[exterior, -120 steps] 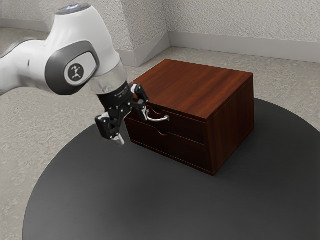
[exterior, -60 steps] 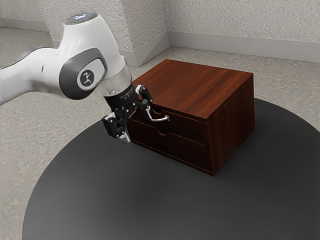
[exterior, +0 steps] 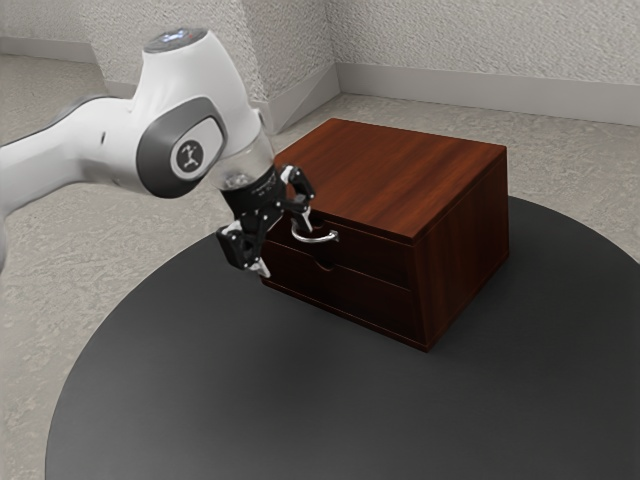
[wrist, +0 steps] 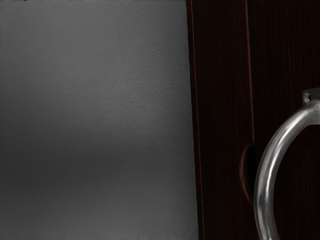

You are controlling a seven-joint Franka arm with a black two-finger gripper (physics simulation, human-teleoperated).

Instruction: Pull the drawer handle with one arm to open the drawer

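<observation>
A round black table [exterior: 300, 400] is filling the near part of the exterior view, its bare top stretching toward 6 o'clock. In the wrist view the same tabletop [wrist: 95, 120] is showing as a grey matte surface beside the dark wood front.

Toward 1 o'clock from the table's middle, a dark reddish-brown wooden cabinet [exterior: 400, 170] is standing upright on the tabletop, with two drawers in the face that is turned toward the arm. The lower drawer [exterior: 350, 290] is lying flush. The upper drawer [exterior: 370, 250] is also sitting flush with the cabinet front, closed. A curved silver metal handle [exterior: 318, 238] is sticking out from the upper drawer's front; in the wrist view this handle [wrist: 270, 180] is arching across the dark wood [wrist: 220, 100] close under the hand.

The black two-finger gripper [exterior: 283, 246] is hanging at 9 o'clock of the handle with its fingers [exterior: 248, 252] spread wide apart. One finger is reaching down at 11 o'clock of the handle, right beside its end; whether it is touching the metal I cannot tell. The other is standing at 8 o'clock, clear of the handle and just off the left end of the cabinet's front.

The white robot arm [exterior: 110, 170] is coming in from 9 o'clock. Behind everything, beige carpet [exterior: 60, 250] is running up to a pale baseboard [exterior: 480, 90] and a textured wall [exterior: 450, 30].
</observation>
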